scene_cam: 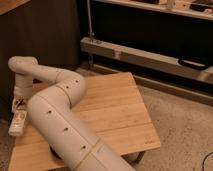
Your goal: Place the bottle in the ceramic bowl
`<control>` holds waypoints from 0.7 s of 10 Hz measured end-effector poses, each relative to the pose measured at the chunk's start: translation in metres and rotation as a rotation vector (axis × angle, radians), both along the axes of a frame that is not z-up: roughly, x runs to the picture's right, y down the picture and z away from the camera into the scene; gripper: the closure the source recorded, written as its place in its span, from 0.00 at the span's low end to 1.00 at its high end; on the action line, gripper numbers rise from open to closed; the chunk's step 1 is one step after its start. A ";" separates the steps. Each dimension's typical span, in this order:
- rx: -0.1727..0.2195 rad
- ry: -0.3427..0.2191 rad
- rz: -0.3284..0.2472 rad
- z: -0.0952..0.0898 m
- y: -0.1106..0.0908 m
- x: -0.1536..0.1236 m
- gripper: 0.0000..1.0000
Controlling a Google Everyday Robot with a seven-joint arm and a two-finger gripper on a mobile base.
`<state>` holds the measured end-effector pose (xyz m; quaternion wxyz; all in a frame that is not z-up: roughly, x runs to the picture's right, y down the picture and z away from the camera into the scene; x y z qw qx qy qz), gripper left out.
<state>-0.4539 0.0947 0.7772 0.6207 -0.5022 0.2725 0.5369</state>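
White arm [60, 120] reaching to the left edge of the wooden table [115, 105], gripper [20, 104] low there, fingers shut above the tabletop, ceramic bowl [54, 151] mostly hidden under the arm.

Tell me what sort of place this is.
Probably a lab or workshop corner: speckled hard floor, dark shelving with a metal rail, small wooden table. The gripper is at the table's left edge.
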 end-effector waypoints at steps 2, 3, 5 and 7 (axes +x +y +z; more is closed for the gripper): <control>0.018 -0.027 -0.023 -0.035 -0.027 0.013 1.00; 0.026 -0.037 -0.029 -0.049 -0.036 0.020 1.00; 0.043 -0.053 -0.023 -0.066 -0.050 0.044 1.00; 0.053 -0.075 -0.001 -0.071 -0.055 0.064 1.00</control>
